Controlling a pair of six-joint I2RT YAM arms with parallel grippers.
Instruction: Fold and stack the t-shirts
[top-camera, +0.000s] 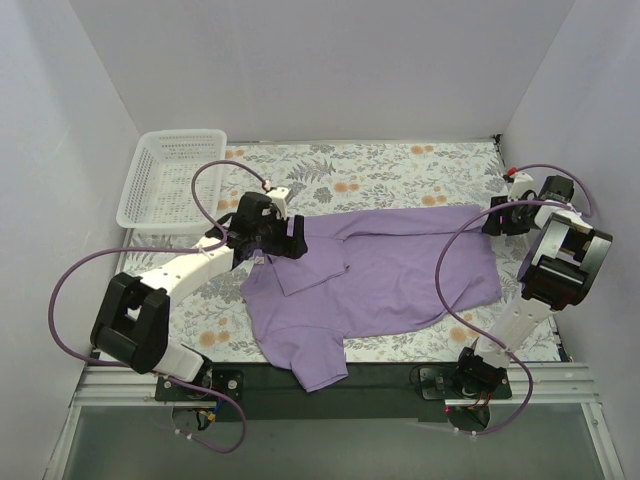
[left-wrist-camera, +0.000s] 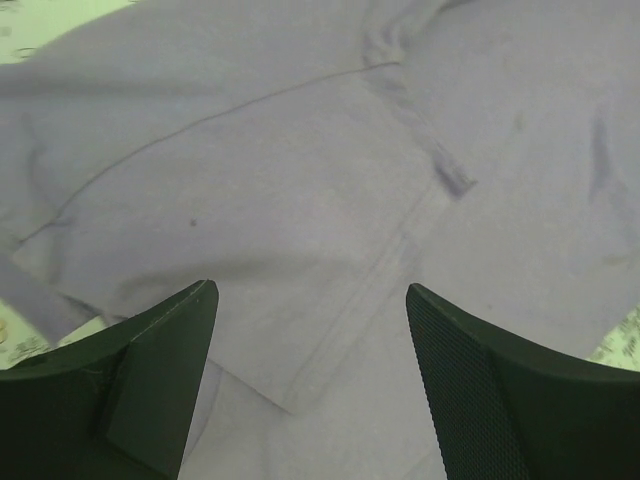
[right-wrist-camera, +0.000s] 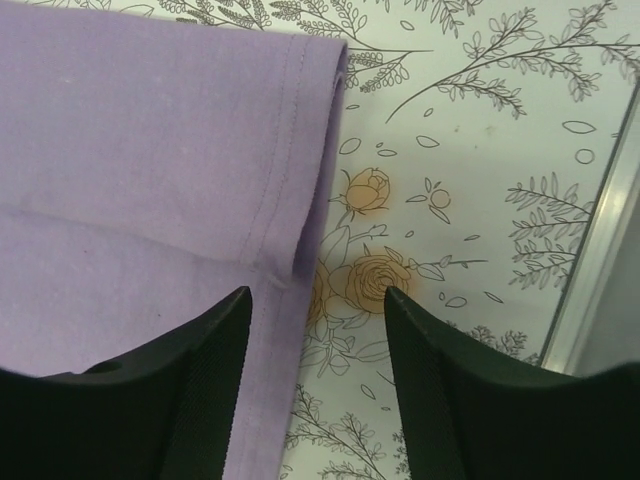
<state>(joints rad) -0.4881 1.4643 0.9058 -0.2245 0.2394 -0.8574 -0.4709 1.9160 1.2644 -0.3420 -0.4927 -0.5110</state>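
Note:
The lavender-purple t-shirt (top-camera: 390, 272) lies partly folded on the floral table cover, one sleeve (top-camera: 318, 358) hanging toward the front edge and a flap (top-camera: 312, 260) turned over near its left side. My left gripper (top-camera: 285, 238) hovers open over the shirt's upper left part; the left wrist view shows shirt cloth (left-wrist-camera: 300, 200) between its fingers (left-wrist-camera: 160, 350), nothing held. My right gripper (top-camera: 497, 217) is open above the shirt's far right hem (right-wrist-camera: 290, 180), over the hem edge and the cover, empty.
A white plastic basket (top-camera: 170, 180) stands at the back left. The floral table cover (top-camera: 400, 165) shows behind the shirt. Grey walls close in both sides and the back. A metal rail (top-camera: 330, 385) runs along the front edge; another rail (right-wrist-camera: 590, 270) shows in the right wrist view.

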